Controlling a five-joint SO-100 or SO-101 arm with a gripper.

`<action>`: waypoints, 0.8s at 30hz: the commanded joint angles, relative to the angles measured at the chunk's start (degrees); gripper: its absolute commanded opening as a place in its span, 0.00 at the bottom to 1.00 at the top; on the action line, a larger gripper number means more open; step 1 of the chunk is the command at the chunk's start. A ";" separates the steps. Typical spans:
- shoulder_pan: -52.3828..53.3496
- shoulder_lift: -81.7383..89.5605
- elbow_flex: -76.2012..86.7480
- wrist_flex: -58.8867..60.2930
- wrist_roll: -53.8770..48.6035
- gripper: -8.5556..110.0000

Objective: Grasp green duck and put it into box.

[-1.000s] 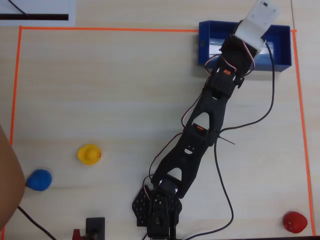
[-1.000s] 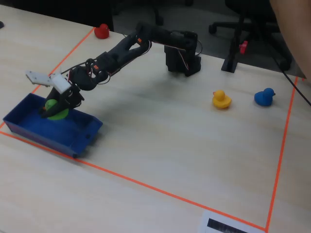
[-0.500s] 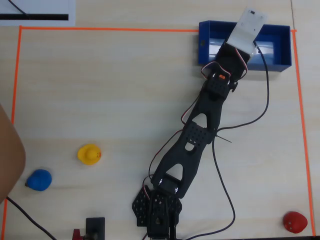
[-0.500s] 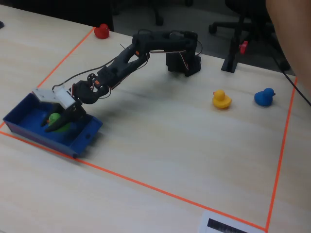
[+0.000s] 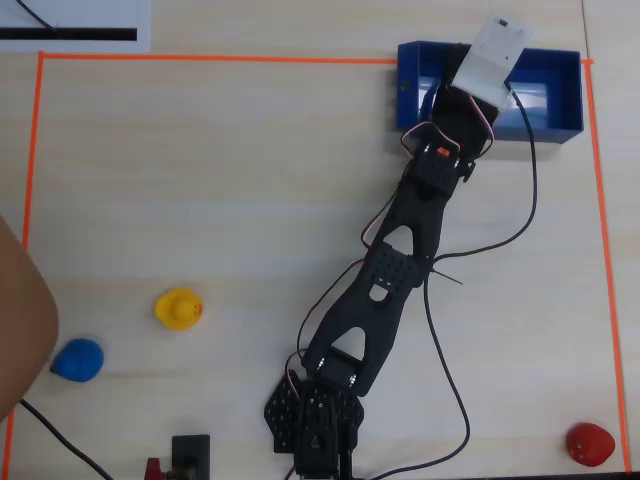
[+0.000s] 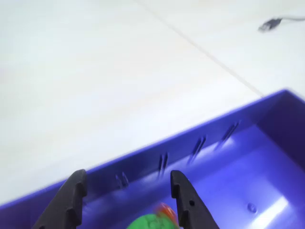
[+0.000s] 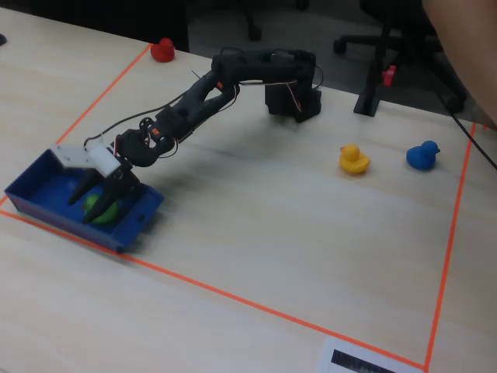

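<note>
Gripper (image 7: 95,208) reaches down into the box (image 7: 138,219), fingers (image 6: 183,198) spread apart with the green duck (image 7: 98,204) lying between them inside the box. Whether the fingers touch the duck cannot be told. Yellow duck (image 5: 179,308) and blue duck (image 5: 77,360) sit well apart on the table (image 5: 220,180).

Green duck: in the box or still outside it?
In: the green duck sits between the claw fingers, inside the box walls.
</note>
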 commanded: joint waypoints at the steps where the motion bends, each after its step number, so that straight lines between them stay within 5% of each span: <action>1: -0.62 12.04 -1.32 6.42 -0.70 0.25; 4: -1.58 19.86 0.97 12.48 -2.72 0.22; 7: -3.16 31.11 7.47 17.58 -4.66 0.07; 24: -19.69 113.91 97.65 37.79 -3.96 0.07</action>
